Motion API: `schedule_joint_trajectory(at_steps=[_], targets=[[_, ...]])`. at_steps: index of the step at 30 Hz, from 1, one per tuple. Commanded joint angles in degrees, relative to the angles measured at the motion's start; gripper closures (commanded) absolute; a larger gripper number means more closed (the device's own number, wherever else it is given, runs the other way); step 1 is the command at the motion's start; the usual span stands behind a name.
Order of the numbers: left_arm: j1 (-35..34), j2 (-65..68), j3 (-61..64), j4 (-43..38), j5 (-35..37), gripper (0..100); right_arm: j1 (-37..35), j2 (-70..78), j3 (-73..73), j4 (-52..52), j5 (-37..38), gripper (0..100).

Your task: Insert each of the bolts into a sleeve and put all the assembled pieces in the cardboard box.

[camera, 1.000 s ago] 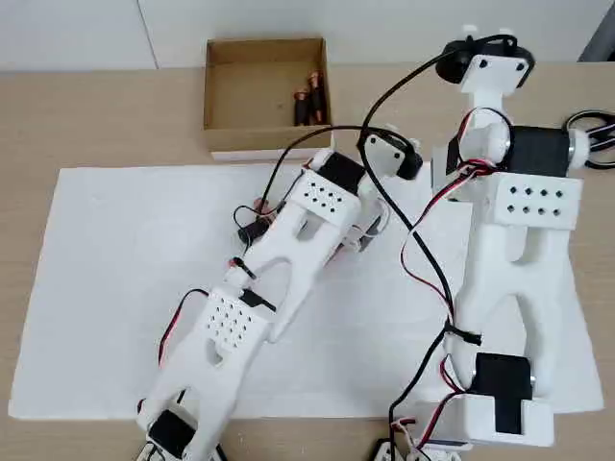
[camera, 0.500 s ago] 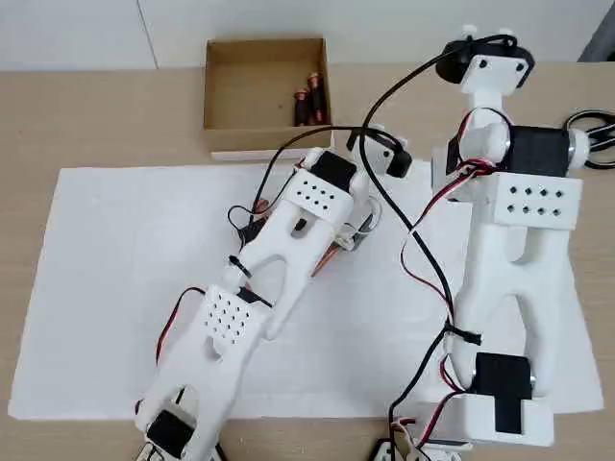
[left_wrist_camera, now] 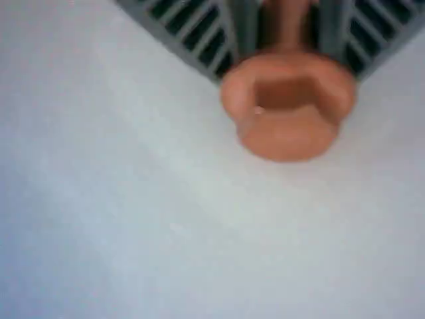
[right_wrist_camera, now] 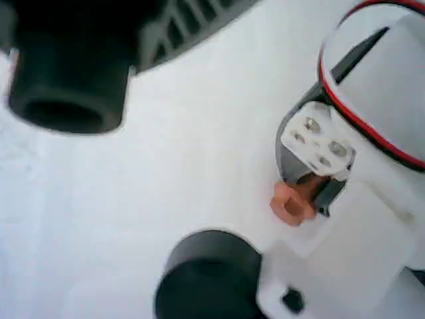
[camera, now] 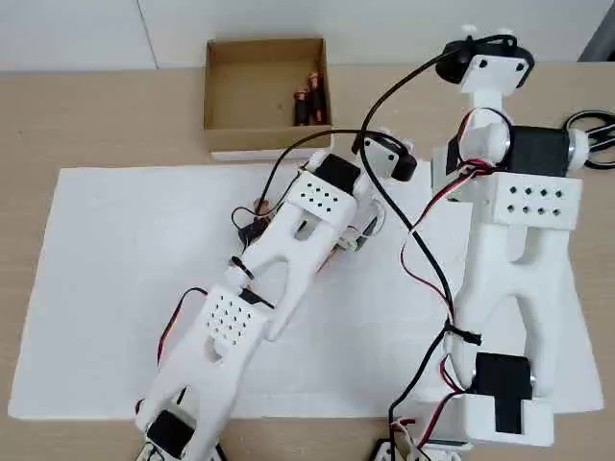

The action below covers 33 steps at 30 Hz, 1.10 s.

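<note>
The left arm's wrist has nudged back rightward; left gripper (left_wrist_camera: 285,40) pinches an orange bolt (left_wrist_camera: 287,113) above the white sheet (camera: 115,269), right gripper (right_wrist_camera: 86,40) clasps a black sleeve (right_wrist_camera: 66,86), apparently unjoined; assembled pieces (camera: 307,98) already lie in the cardboard box (camera: 231,96)

Work surface: light wooden table (camera: 106,115), flat. Directly on it: large white rectangular sheet (camera: 115,288), covering centre and near area; open brown cardboard box (camera: 219,96) at far side, just beside sheet's far edge; black-handled scissors (camera: 591,125) at right edge.
</note>
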Motion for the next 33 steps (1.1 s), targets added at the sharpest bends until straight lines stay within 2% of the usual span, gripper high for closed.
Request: schedule_joint_trajectory(at_steps=[1,5,9,14,21,24,28,33], targets=[[-0.70,-0.44,-4.53,1.85,0.26,99,0.57,-3.21,-0.53,-0.57,-0.09,99.5],[-0.70,-1.05,-10.24,2.73,0.26,100,0.57,-3.21,-0.53,-0.66,-0.09,99.5],[-1.05,-7.21,-8.66,2.81,0.26,100,0.57,-3.21,-0.53,-0.84,-0.09,99.5],[-4.75,-20.04,-3.38,2.81,0.26,100,0.57,-6.55,-0.62,-0.92,-0.18,99.1],[-12.22,-42.99,14.55,2.73,0.09,100,0.13,-26.77,2.37,-3.21,-0.18,99.1],[-14.95,-49.76,20.26,2.64,-0.09,100,0.31,-36.35,8.97,-7.08,0.09,99.1],[-18.64,-56.62,25.27,2.64,-0.79,100,0.13,-48.13,23.82,-12.88,7.12,99.6],[-22.86,-65.93,31.34,2.64,-1.05,100,1.27,-62.20,36.66,-10.68,13.89,99.6]])
